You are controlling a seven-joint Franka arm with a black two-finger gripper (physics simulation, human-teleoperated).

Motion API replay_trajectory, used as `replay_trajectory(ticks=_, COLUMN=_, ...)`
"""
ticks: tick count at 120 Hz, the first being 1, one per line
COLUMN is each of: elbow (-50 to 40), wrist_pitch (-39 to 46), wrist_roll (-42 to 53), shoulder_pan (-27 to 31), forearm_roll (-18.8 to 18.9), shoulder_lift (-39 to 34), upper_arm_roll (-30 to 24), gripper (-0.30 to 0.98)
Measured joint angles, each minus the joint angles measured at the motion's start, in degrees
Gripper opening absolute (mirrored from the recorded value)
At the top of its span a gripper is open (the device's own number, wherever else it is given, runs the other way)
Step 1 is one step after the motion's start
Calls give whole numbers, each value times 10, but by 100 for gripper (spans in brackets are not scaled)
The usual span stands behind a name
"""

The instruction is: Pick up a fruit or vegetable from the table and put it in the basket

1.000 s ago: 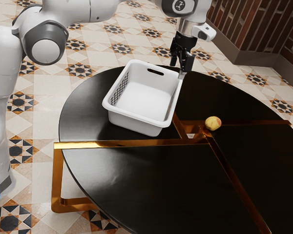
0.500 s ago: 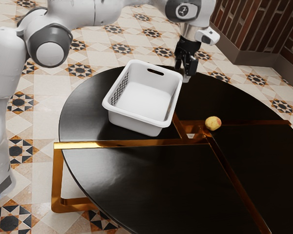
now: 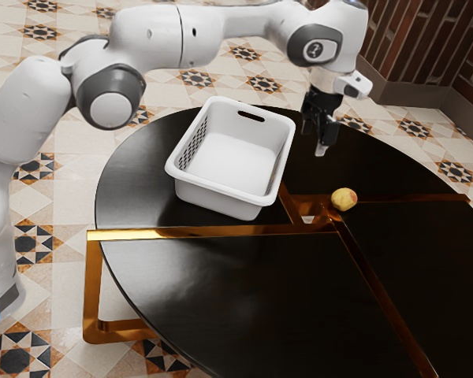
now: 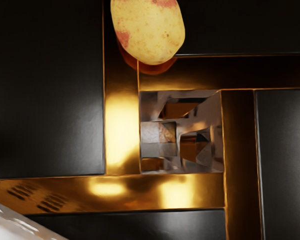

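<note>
The white basket stands upright on the dark counter, its bare inner floor in plain sight. Small holes pierce one of its walls, and an oblong handle slot is cut through another. The potato, yellow with reddish patches, lies on the counter at a joint of the golden strips, apart from the basket, toward the exterior view's right. One rounded end points toward the square gap between the strips; the wrist view cuts off the other end, so I cannot tell its long axis for certain. The gripper is released, its fingers apart, and hangs above the counter between the basket and the potato, touching neither.
</note>
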Motion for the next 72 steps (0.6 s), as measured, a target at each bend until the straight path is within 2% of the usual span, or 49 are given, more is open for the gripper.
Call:
replay_trajectory(ticks=41, elbow=88, wrist_pitch=27, wrist_roll=-3, shoulder_pan=-3, forearm_roll=-2, shoulder_lift=77, upper_arm_roll=-6, gripper=69)
replay_trajectory(ticks=72, elbow=96, wrist_pitch=53, wrist_roll=-5, shoulder_pan=-4, forearm_roll=-3, shoulder_lift=100, upper_arm_roll=-6, gripper=69)
